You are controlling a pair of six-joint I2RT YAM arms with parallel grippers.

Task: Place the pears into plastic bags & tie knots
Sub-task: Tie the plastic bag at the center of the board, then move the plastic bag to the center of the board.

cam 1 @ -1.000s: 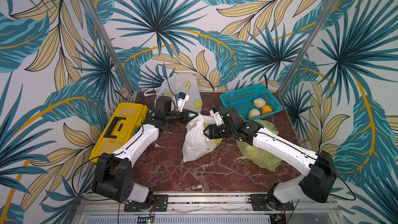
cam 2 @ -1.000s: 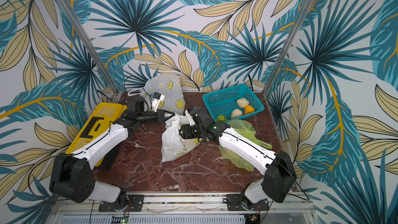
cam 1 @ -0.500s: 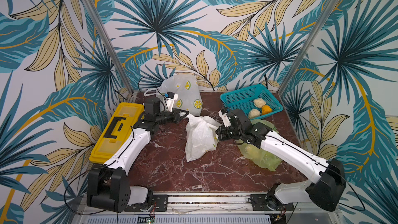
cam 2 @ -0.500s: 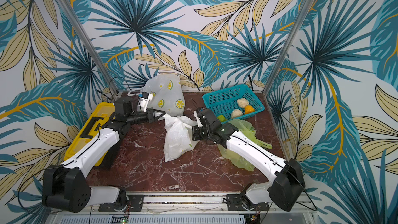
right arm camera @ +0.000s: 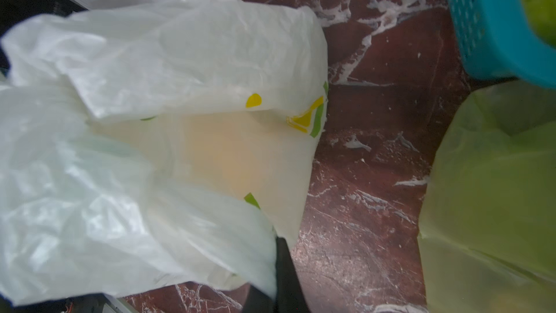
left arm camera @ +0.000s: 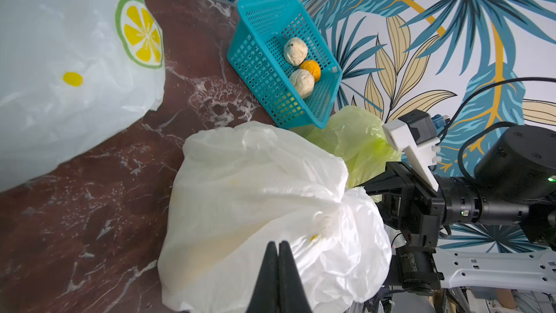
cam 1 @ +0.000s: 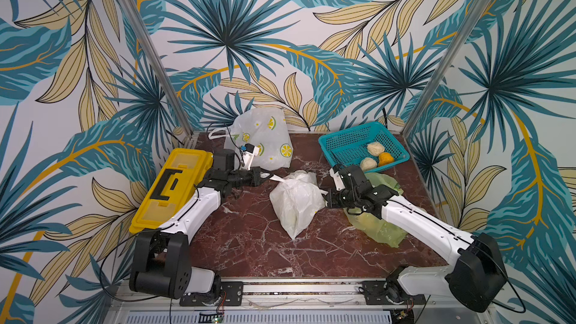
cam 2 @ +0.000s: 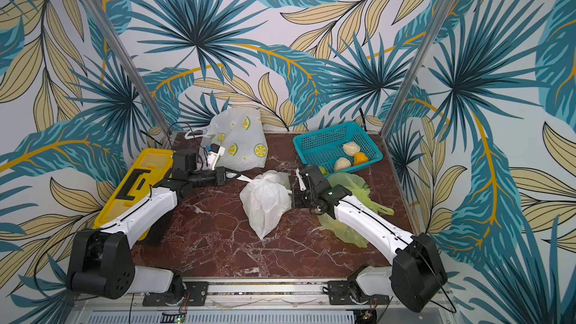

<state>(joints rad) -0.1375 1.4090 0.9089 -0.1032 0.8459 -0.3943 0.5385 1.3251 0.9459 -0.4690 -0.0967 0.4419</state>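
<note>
Red marble tabletop (cam 1: 249, 244), leafy wallpaper (cam 1: 280, 10) all round. Centre stage, middle white bag (cam 1: 296, 204), bagged pears (right arm camera: 228, 155) glowing faintly through. Left gripper (cam 1: 265, 176) clamped shut on one handle end (cam 1: 276, 178), right gripper (cam 1: 325, 200) pinched shut on the opposite end: looks like knot-tightening, nearly home. Green bag (cam 1: 378, 229) filled, under the right arm (cam 1: 420, 222); knot out of sight. Left to do: pears (cam 1: 375, 148) in teal basket (cam 1: 343, 144), back white bag (cam 1: 265, 141) with handles (cam 1: 215, 132) loose.
</note>
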